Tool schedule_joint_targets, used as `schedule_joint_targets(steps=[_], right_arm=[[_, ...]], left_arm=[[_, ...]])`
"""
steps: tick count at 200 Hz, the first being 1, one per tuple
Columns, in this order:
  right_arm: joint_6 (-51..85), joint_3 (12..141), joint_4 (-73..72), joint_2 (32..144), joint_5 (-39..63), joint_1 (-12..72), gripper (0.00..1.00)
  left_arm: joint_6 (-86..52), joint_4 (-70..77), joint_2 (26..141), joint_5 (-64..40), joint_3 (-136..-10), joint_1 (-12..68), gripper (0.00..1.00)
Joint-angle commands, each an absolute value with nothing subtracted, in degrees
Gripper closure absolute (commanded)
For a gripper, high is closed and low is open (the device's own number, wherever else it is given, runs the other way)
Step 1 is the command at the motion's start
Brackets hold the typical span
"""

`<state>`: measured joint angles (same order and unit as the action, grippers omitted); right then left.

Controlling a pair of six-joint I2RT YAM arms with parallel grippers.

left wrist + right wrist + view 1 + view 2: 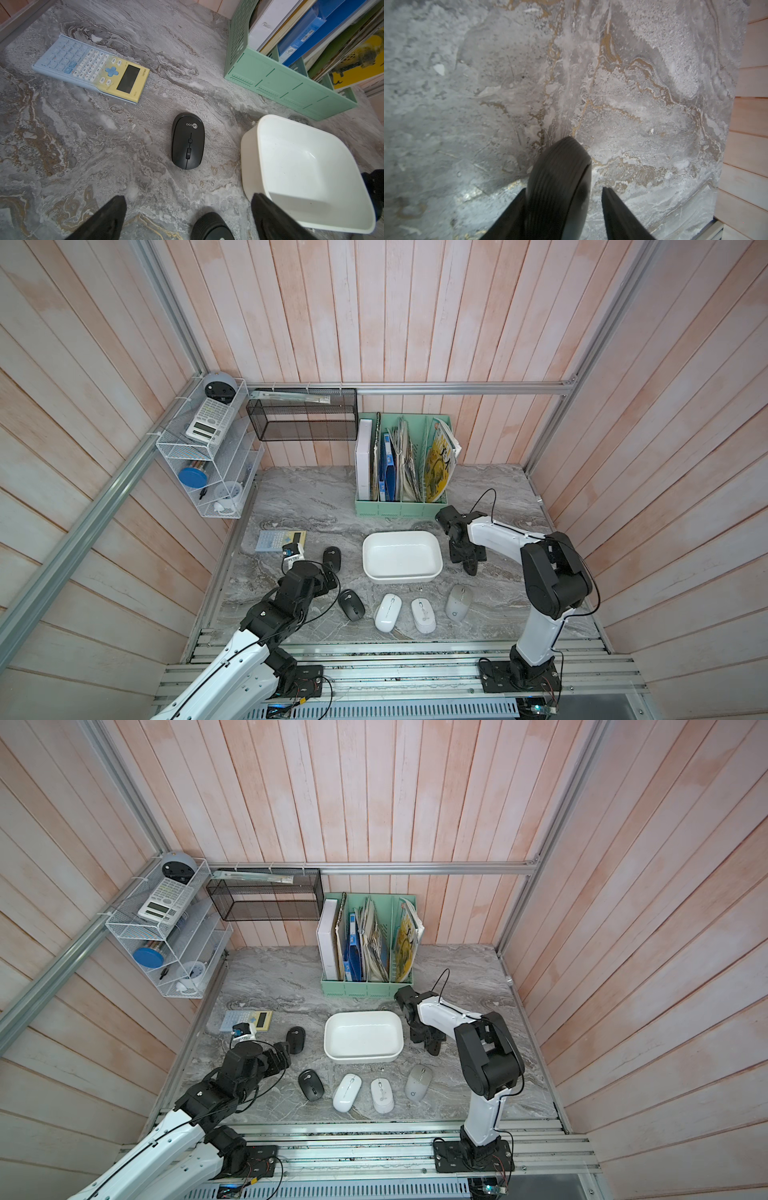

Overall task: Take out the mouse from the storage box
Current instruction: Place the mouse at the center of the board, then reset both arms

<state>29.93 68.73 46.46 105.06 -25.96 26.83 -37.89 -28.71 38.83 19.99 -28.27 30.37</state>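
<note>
The storage box [401, 558] sits mid-frame on the marble table [311, 497] in both top views, white floor bare, nothing inside it. Just off its right-hand rim, the right claw [471, 568] points down low over the table. In the right wrist view the black mouse [560, 176] stands between the fingers at the bottom centre of the frame, ribbed side showing. The claw is released: one finger lies along the mouse's side, and the other finger [616, 207] stands clear, with marble showing in the gap. I cannot tell whether the mouse rests on the table. So the mouse is out of the box, to its right in the top views. At lower left of the top views, the left claw [330, 576] hangs spread wide and grasps nothing. In its wrist view the two fingers enter at the bottom edge, far apart. A second black mouse [188, 141] lies flat at centre frame there, left of the box's corner. A blue and yellow calculator [91, 68] lies at upper left, and a green file holder [270, 79] stands at upper right. Along the lower middle of a top view runs a row, just below the box: a third black mouse [351, 605], a long white mouse [388, 612], a short white mouse [423, 615] and a grey mouse [459, 601].
</note>
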Motion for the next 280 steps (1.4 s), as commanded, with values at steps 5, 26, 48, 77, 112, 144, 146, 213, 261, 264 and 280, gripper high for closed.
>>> schedule_joint_targets(steps=[5, 26, 48, 77, 112, 144, 146, 213, 261, 264, 280], right_arm=[[28.5, 69.88, 46.41, 102.04, -22.55, 27.47, 0.32], [27.96, 69.83, 47.0, 99.49, -21.63, 27.41, 0.28], [27.3, 69.19, 47.37, 95.24, -20.89, 27.42, 0.26], [24.68, 68.74, 48.76, 87.13, -18.44, 27.51, 0.24], [22.7, 66.76, 48.27, 72.95, -16.99, 28.06, 0.23], [22.93, 54.71, 36.38, 54.57, -16.52, 28.06, 0.19], [22.94, 53.93, 35.68, 53.57, -16.54, 28.04, 0.18], [25.56, 33.18, 21.44, 34.5, -19.49, 28.02, 0.06], [24.05, 28.8, 15.75, 36.09, -25.13, 27.79, 0.02], [23.73, 28.75, 15.3, 36.27, -26.22, 27.77, 0.02], [20.66, 28.25, 11.57, 37.72, -33.38, 27.56, 0.02]], left_arm=[[-37.18, -29.09, 38.58, 21.01, -27.51, 30.05, 0.0], [-37.16, -29.07, 38.52, 21.22, -27.58, 30.05, 0.0], [-37.18, -29.1, 38.32, 21.53, -27.51, 30.1, 0.0], [-36.96, -29.33, 37.99, 21.62, -27.6, 30.11, 0.0], [-38.0, -32.37, 35.16, 21.35, -27.85, 30.14, 0.0], [-39.86, -34.01, 29.49, 20.12, -26.84, 30.32, 0.0], [-40.05, -34.01, 29.23, 20.13, -26.77, 30.26, 0.0], [-46.22, -28.13, 27.55, 27.13, -24.48, 30.36, 0.0], [-34.65, -12.14, 43.65, 41.38, -30.98, 29.82, 0.0], [-33.38, -10.33, 44.79, 41.69, -31.02, 29.53, 0.0], [-27.47, -1.19, 49.22, 40.68, -30.91, 25.82, 0.0]])
